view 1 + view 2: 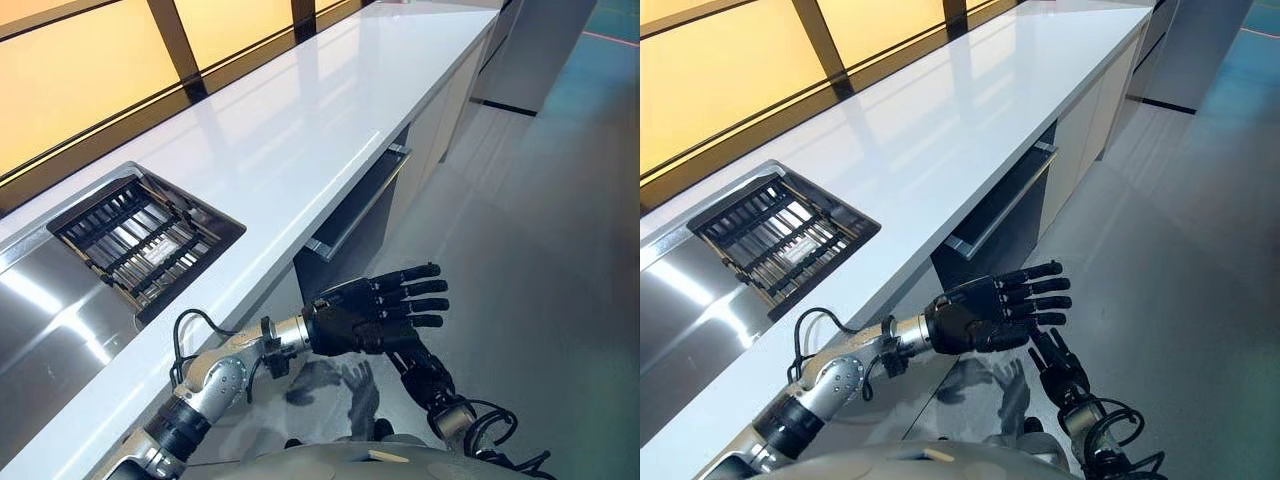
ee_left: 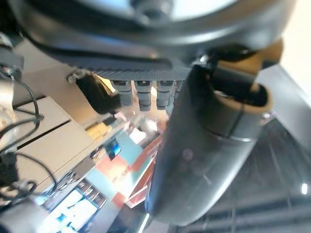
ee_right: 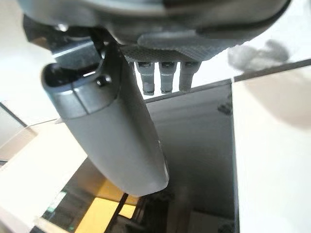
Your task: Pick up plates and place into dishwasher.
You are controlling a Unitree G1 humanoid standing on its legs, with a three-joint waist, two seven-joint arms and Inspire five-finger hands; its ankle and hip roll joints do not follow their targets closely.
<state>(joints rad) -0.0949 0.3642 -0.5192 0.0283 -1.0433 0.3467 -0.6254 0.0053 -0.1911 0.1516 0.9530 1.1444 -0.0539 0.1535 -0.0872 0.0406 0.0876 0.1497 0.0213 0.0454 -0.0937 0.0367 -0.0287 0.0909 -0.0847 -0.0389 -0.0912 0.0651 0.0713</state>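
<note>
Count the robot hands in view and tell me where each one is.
2. The left hand is held open in front of the white counter, below the dishwasher door. The right hand is just beneath it, fingers straight, over the floor.

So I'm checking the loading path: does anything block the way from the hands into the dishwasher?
The dishwasher door does. The left hand and right hand hang empty before the dishwasher, whose door is shut.
</note>
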